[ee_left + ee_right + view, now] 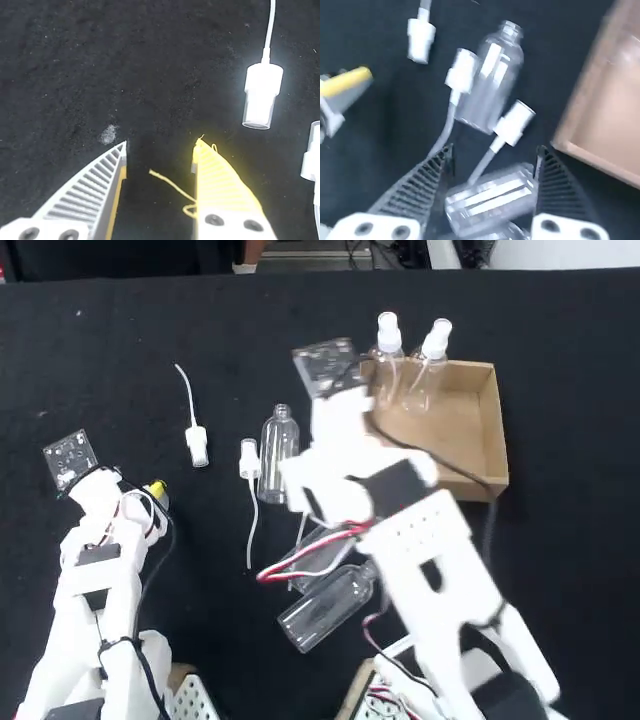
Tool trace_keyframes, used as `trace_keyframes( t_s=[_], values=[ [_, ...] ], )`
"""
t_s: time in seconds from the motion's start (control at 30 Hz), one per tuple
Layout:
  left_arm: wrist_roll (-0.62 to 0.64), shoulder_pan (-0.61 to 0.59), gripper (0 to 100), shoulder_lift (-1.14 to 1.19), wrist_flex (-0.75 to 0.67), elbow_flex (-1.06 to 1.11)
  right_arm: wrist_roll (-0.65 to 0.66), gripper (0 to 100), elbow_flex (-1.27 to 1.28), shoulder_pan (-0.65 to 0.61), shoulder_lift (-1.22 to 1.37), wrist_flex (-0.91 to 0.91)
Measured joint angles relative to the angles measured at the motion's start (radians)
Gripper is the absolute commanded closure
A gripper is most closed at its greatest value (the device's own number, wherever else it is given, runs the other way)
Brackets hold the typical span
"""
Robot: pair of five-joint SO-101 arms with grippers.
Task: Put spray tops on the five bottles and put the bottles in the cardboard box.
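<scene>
Two clear bottles with spray tops (388,350) (432,352) stand at the far side of the cardboard box (470,455). A capless bottle (279,445) (490,75) lies beside a loose spray top (249,459) (462,70). Another loose top (196,443) (261,97) lies to its left. Two more capless bottles (330,608) (318,558) lie near the front. My right gripper (495,150) hangs open over one lying bottle (490,192) and a third loose top (514,122). My left gripper (160,147) (152,495) is open above bare cloth, short of the leftmost top.
Black cloth (520,320) covers the table. The right arm (400,510) stretches over the middle and hides part of the lying bottles. The box (605,100) stands just right of the bottle cluster. The left gripper's yellow fingertip (345,82) lies to the left of the loose tops.
</scene>
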Motion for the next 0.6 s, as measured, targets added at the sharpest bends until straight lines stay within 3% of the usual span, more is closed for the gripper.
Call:
trace_keyframes(
  t_s=[0.17, 0.33, 0.6],
  values=[
    [0.0, 0.0, 79, 0.0, 0.0, 0.0, -0.147, 77.3, 0.0, -0.008, 0.173, -0.176],
    [0.0, 0.0, 79, 0.0, 0.0, 0.0, -0.17, 77.3, -0.04, -0.008, 0.351, -0.336],
    [0.0, 0.0, 79, 0.0, 0.0, 0.0, -0.173, 77.2, -0.233, -0.008, 0.589, -0.362]
  ],
)
